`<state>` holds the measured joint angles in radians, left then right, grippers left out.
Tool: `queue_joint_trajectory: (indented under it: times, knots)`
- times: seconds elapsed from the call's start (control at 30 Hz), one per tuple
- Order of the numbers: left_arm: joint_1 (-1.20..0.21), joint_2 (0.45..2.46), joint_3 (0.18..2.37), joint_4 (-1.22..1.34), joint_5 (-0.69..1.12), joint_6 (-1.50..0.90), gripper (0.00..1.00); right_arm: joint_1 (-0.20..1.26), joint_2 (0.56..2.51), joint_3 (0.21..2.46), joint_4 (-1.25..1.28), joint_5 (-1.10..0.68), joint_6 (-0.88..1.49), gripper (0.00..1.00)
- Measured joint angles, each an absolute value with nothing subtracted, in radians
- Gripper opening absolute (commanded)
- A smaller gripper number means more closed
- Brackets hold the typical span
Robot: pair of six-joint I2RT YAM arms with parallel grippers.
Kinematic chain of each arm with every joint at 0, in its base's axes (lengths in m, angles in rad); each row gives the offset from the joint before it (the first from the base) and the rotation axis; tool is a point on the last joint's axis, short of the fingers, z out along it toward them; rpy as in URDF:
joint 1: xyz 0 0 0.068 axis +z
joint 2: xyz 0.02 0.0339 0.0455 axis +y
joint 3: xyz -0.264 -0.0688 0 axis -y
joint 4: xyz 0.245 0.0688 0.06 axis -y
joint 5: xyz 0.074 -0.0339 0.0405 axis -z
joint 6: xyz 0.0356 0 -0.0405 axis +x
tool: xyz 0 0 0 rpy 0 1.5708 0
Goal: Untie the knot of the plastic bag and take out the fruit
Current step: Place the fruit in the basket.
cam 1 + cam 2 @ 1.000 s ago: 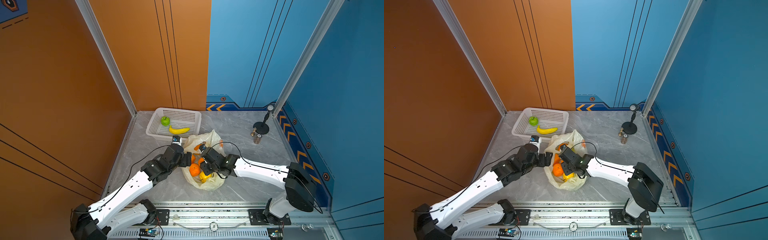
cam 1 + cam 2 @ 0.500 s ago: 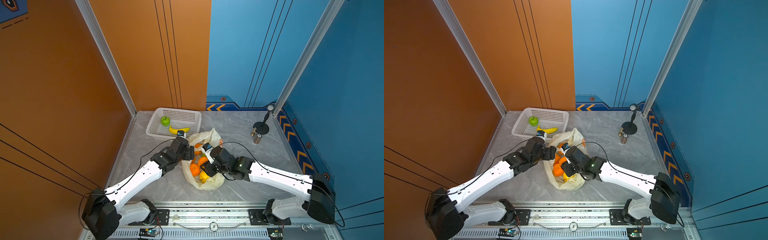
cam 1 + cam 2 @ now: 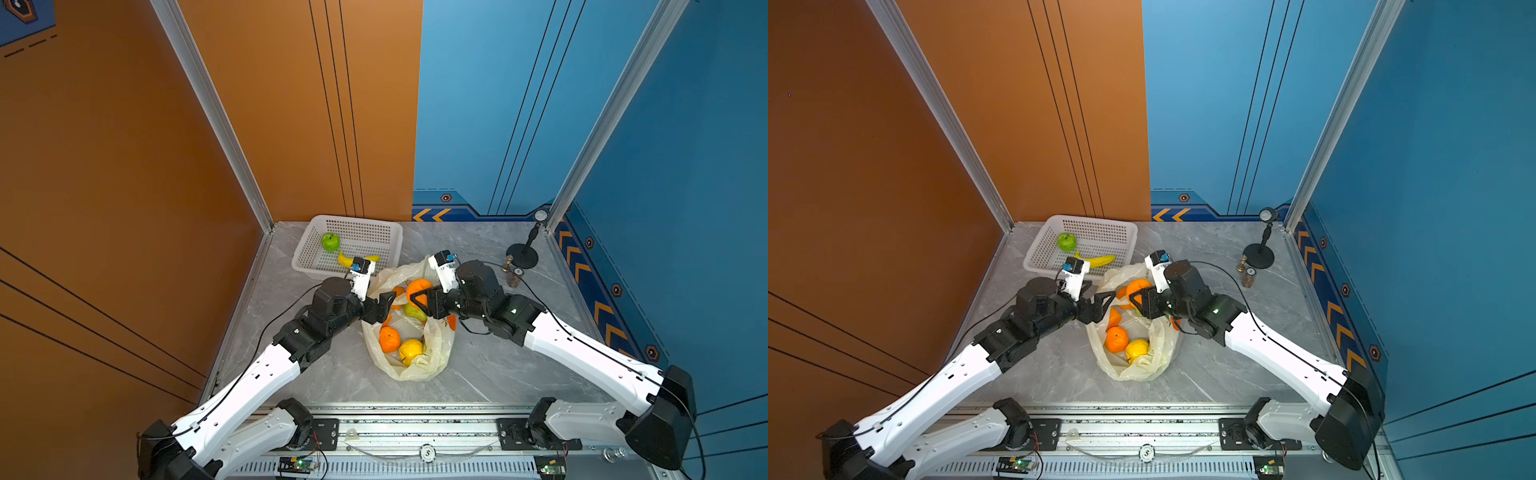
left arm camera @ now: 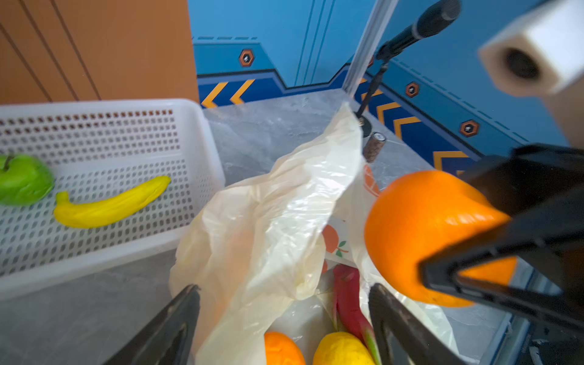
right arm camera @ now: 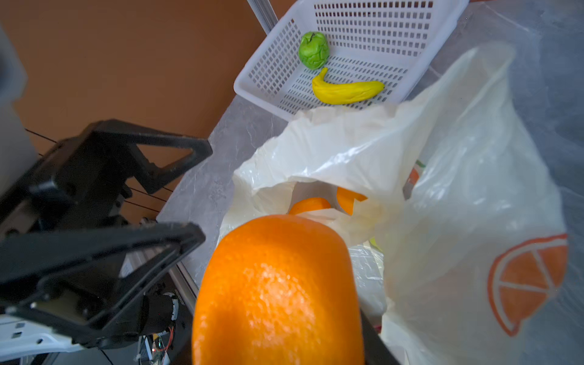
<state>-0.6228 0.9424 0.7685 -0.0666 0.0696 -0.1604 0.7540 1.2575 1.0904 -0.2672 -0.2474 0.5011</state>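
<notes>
Far left: white basket (image 3: 309, 249) against the back wall, with a green apple (image 3: 330, 242) and a banana (image 3: 1096, 260) lying in it.

Next over: my left gripper (image 3: 384, 305) hung at the near-left lip of the plastic bag (image 3: 432, 361). Jaws were wide apart and held nothing. In the left wrist view a fold of the bag's film lay between the fingers, unpinched.

Centre: the bag was slumped on the table with its mouth open. I could find no knot, and one loose handle strip stood free. An orange (image 3: 388, 338), a yellow citrus (image 3: 410, 351), a green pear (image 3: 413, 311) and a pink dragon fruit (image 4: 347, 300) lay inside.

Right of centre: my right gripper (image 3: 417, 299) was clamped on a second orange (image 3: 419, 287), held above the bag mouth. The skin was pinched to a point under the grip.

Far right: a microphone stand (image 3: 523, 262), well apart.

Hazards, as I judged them:
- The orange was soft and deformed, so it could squirt out of the grip and roll.
- The path to the basket ran over my left gripper, so the arms could clash.
- Closing the left jaws could snag the film and drag the bag, tipping fruit out.
</notes>
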Motion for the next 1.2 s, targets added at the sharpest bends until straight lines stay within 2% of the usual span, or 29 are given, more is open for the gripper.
queue_joint_trajectory:
  times: [0.1,0.27,0.43,0.63,0.77,0.83,1.0,1.1,1.2]
  knots:
    - [-0.636,0.924,0.719,0.029,0.144,-0.034,0.85,0.727,1.258,1.125,-0.256,-0.299,0.531,0.45]
    - [-0.668,0.937,0.709,0.122,0.234,0.159,1.00,0.711,1.258,1.170,-0.249,-0.376,0.577,0.47]
    - [-0.696,0.992,0.743,0.178,0.276,0.272,0.97,0.712,1.258,1.188,-0.247,-0.445,0.598,0.47]
    - [-0.717,1.053,0.782,0.222,0.281,0.343,1.00,0.720,1.258,1.188,-0.250,-0.477,0.605,0.47]
    - [-0.722,1.073,0.797,0.247,0.280,0.355,0.88,0.727,1.258,1.188,-0.250,-0.493,0.608,0.47]
    - [-0.723,1.079,0.800,0.265,0.279,0.355,0.77,0.728,1.259,1.188,-0.250,-0.501,0.611,0.47]
    - [-0.727,1.087,0.803,0.277,0.276,0.356,0.68,0.730,1.259,1.188,-0.249,-0.502,0.612,0.50]
    - [-0.728,1.091,0.807,0.276,0.263,0.348,0.65,0.728,1.263,1.188,-0.247,-0.501,0.615,0.57]
    - [-0.720,1.093,0.821,0.269,0.223,0.310,0.60,0.727,1.279,1.204,-0.246,-0.502,0.629,0.70]
